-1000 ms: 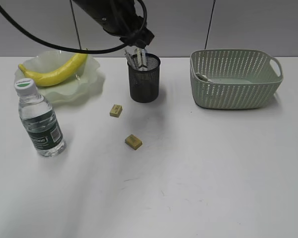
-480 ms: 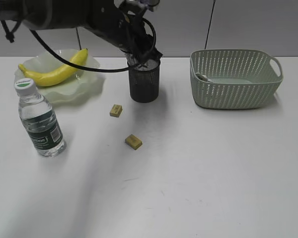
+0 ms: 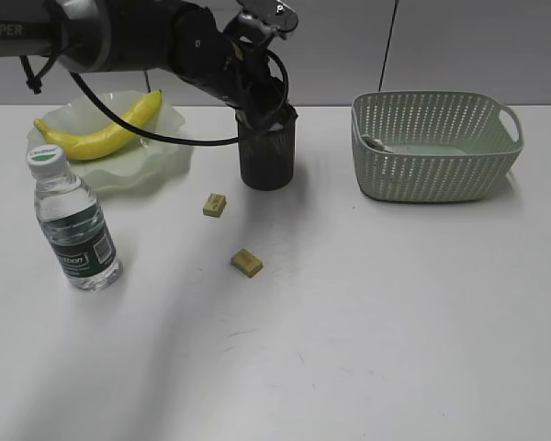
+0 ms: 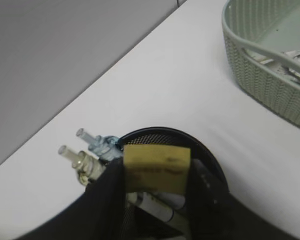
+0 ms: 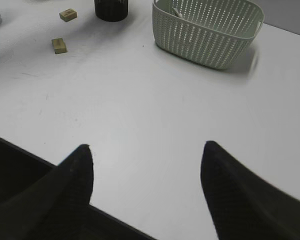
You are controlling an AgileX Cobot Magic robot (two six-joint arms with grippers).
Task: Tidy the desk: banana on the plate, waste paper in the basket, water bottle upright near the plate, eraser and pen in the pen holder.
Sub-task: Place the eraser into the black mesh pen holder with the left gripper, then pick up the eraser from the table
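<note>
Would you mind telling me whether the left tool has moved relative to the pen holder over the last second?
Yes. The left tool, shut on an eraser, has come down toward the pen holder's rim, which has stayed put on the desk.

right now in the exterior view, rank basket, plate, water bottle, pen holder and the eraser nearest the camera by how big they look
1. basket
2. plate, nearly as wide but partly hidden behind the bottle
3. water bottle, though it is closer to the camera, so this is unsure
4. pen holder
5. eraser
</note>
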